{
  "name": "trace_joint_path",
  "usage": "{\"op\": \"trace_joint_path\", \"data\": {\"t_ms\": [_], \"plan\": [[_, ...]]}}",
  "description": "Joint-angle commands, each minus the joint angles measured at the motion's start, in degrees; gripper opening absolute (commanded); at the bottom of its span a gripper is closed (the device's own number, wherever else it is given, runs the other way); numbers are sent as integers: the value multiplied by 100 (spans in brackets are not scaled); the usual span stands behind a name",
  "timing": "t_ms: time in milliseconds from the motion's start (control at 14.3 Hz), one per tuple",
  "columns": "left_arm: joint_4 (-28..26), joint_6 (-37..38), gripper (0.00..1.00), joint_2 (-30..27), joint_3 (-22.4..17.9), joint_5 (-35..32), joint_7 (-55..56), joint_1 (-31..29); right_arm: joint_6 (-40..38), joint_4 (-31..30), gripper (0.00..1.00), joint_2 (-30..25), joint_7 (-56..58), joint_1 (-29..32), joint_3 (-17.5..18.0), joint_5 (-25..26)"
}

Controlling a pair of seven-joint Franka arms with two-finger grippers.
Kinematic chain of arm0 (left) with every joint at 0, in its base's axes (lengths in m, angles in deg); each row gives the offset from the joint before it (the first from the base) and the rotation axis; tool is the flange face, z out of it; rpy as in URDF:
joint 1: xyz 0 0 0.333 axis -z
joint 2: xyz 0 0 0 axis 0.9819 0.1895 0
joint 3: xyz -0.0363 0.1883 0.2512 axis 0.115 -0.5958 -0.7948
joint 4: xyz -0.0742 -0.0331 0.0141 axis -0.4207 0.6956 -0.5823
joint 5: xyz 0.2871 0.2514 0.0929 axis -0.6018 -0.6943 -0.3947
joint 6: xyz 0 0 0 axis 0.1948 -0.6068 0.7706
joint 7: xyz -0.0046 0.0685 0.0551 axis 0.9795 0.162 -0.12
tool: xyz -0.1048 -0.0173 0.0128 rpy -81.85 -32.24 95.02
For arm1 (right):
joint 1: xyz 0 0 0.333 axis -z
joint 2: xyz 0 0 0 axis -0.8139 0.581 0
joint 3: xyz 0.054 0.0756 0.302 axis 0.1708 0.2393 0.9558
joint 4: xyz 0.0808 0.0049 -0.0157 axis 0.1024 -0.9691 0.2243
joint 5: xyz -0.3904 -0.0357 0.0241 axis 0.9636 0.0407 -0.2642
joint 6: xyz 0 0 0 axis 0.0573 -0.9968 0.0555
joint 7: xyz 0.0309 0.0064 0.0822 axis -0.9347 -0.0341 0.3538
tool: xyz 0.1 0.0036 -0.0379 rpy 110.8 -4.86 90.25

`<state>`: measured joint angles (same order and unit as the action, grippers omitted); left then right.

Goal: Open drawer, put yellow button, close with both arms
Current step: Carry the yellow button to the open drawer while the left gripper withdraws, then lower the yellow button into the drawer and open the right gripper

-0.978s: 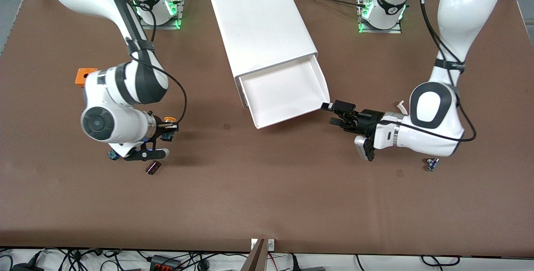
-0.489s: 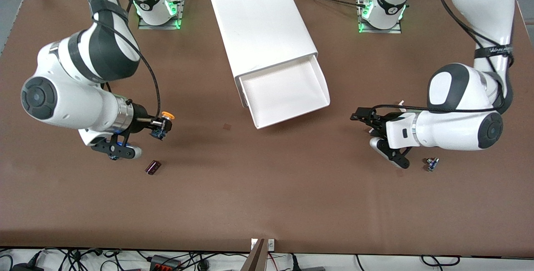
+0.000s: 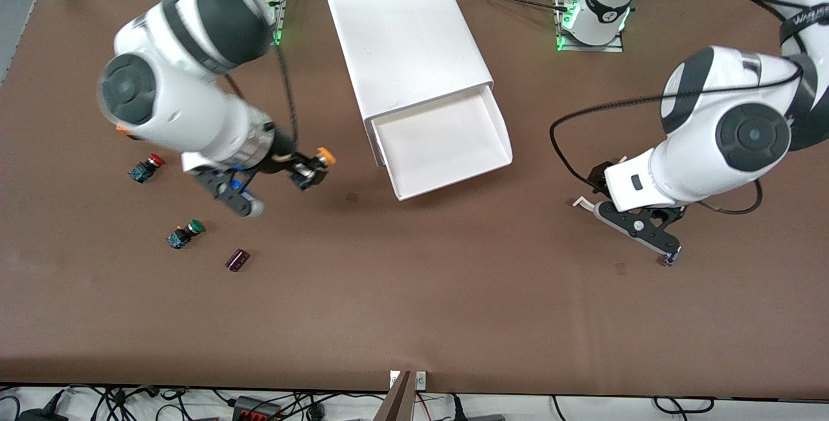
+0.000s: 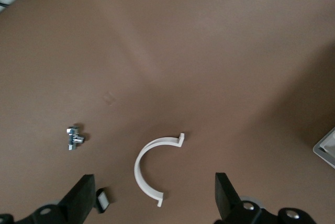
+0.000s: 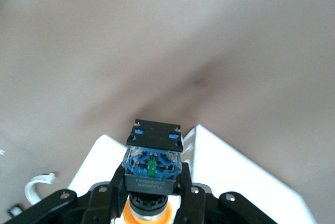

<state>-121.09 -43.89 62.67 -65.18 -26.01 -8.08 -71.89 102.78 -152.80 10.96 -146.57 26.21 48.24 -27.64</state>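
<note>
At the left of the frame, the yellow button (image 3: 317, 165) is being carried in the clenched right gripper (image 3: 309, 170); since a moment ago it is being lifted off the table (image 3: 414, 317) and brought toward the drawer (image 3: 442, 144), which is standing open at centre; the drop is judged to be next. At the right, the left gripper (image 3: 599, 194), spread and empty, is being drawn away from the drawer, over a white clip (image 4: 152, 169).
</note>
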Motion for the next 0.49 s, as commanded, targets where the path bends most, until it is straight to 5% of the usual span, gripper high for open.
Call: {"op": "trace_joint_path", "data": {"t_ms": [0, 140, 419], "plan": [[377, 301, 100, -105, -58, -168, 182, -76, 325, 233, 0, 208, -1179, -371, -35, -61], [938, 301, 100, -97, -75, 77, 253, -339, 650, 233, 0, 296, -1882, -635, -35, -61], [967, 423, 100, -70, -128, 78, 445, -541, 1205, 242, 0, 595, -3175, -1074, -44, -52]]}}
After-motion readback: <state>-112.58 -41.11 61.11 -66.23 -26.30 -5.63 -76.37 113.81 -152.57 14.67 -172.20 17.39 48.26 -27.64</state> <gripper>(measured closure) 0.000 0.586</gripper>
